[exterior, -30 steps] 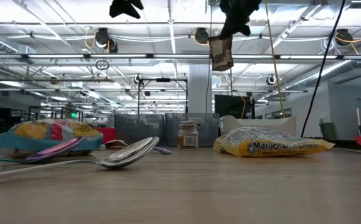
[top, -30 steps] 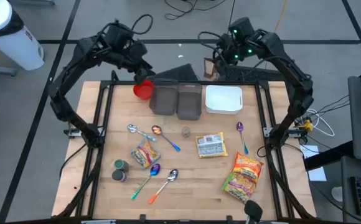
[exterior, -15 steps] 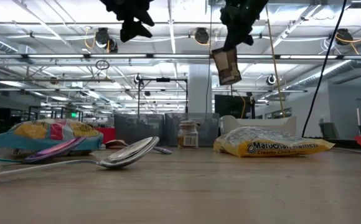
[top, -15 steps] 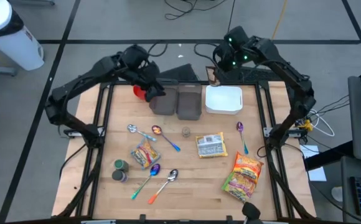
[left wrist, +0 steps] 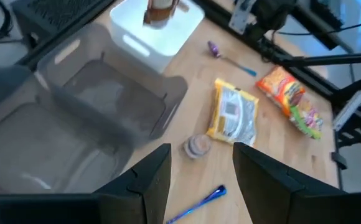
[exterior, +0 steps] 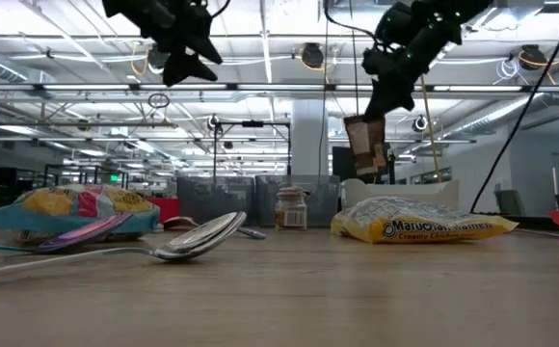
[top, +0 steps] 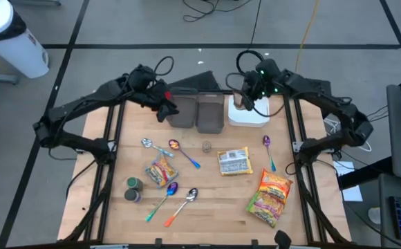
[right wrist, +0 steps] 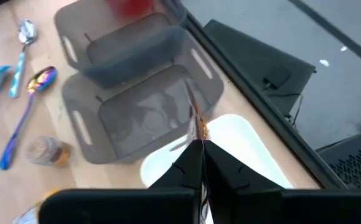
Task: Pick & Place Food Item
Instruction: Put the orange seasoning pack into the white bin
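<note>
A small brown packet (exterior: 366, 146) hangs from my right gripper (exterior: 384, 96), above the white bin (top: 254, 114) at the table's far side; it also shows in the left wrist view (left wrist: 160, 9). My right gripper (top: 245, 98) is shut on it. My left gripper (top: 164, 107) is open and empty, high over the left grey bin (top: 181, 112); its fingers (left wrist: 149, 177) stand apart in the left wrist view. My right gripper pinches the brown packet by its top edge (right wrist: 197, 127) between its two fingers, coming from above and pointing down. The packet hangs below the fingers, a little tilted, clear of the white bin (right wrist: 249, 152).
Two grey bins (top: 210, 114) stand left of the white bin, with a red cup (right wrist: 134, 6) to the left of them. A small jar (top: 206, 146), a yellow packet (top: 234, 161), an orange packet (top: 269, 197), a colourful packet (top: 160, 171), several spoons (top: 183, 153) and two tins (top: 133, 189) lie nearer.
My right gripper has gone down and toward the table's near edge with the brown packet, which now hangs over the white bin, lower than before. My left gripper has gone down and toward the near edge, over the left grey bin.
</note>
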Controlling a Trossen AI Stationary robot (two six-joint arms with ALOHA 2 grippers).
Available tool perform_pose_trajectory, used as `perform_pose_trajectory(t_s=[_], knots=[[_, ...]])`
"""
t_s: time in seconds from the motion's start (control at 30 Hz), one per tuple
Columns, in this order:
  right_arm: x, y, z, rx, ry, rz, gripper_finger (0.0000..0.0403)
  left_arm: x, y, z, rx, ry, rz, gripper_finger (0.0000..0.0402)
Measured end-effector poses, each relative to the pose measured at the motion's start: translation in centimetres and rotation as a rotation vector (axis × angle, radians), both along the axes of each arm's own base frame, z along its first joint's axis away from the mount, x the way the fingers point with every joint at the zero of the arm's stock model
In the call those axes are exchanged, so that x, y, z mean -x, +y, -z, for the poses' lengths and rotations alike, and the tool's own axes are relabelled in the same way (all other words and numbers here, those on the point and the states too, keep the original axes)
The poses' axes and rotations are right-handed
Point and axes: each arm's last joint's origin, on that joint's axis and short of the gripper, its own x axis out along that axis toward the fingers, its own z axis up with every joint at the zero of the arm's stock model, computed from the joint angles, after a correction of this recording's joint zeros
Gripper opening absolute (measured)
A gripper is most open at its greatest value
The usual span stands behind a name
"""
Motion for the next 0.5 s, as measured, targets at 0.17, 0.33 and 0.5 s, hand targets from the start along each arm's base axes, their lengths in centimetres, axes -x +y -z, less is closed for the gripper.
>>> perform_pose_trajectory(t_s=[0.17,0.33,0.5], knots=[[0.9,-0.4,2.1,0.0,-0.019,0.05,0.0,0.0,-0.1,0.9,0.037,0.025,-0.014,0.0182],[1.3,-0.9,3.2,-0.048,-0.046,0.161,0.0,-0.2,-0.1,1.1,0.045,0.028,-0.029,0.0182],[1.9,-0.7,4.2,-0.067,-0.007,0.376,0.0,-0.3,0.0,1.0,0.053,0.016,-0.059,0.0182]])
